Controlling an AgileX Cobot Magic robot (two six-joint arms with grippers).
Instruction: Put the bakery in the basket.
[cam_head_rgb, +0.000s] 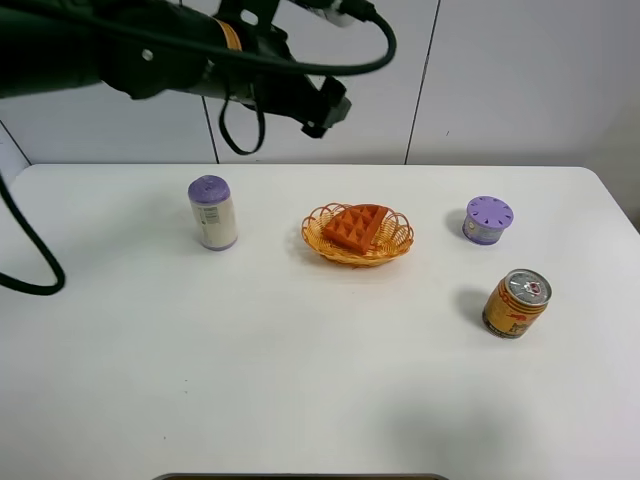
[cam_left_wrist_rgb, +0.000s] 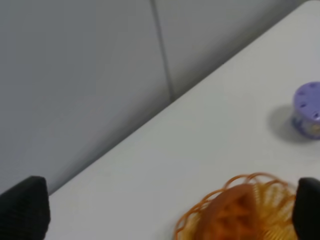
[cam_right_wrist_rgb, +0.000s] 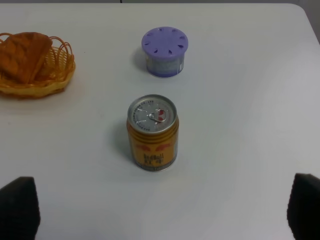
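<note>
The bakery, an orange-brown waffle wedge (cam_head_rgb: 356, 226), lies inside the golden wicker basket (cam_head_rgb: 316, 236) at the middle of the white table. Both also show blurred in the left wrist view, waffle (cam_left_wrist_rgb: 232, 216) in basket (cam_left_wrist_rgb: 191, 219), and in the right wrist view, waffle (cam_right_wrist_rgb: 22, 55) in basket (cam_right_wrist_rgb: 56, 75). My left gripper (cam_head_rgb: 328, 110) is raised above and behind the basket; it is open and empty (cam_left_wrist_rgb: 165, 210). My right gripper (cam_right_wrist_rgb: 161, 207) is open and empty, above the table in front of the can; it is out of the exterior view.
A white cylinder with a purple lid (cam_head_rgb: 213, 212) stands left of the basket. A purple round container (cam_head_rgb: 488, 219) (cam_right_wrist_rgb: 164, 51) (cam_left_wrist_rgb: 309, 110) sits to its right. A gold drink can (cam_head_rgb: 516, 303) (cam_right_wrist_rgb: 152, 132) stands nearer the front right.
</note>
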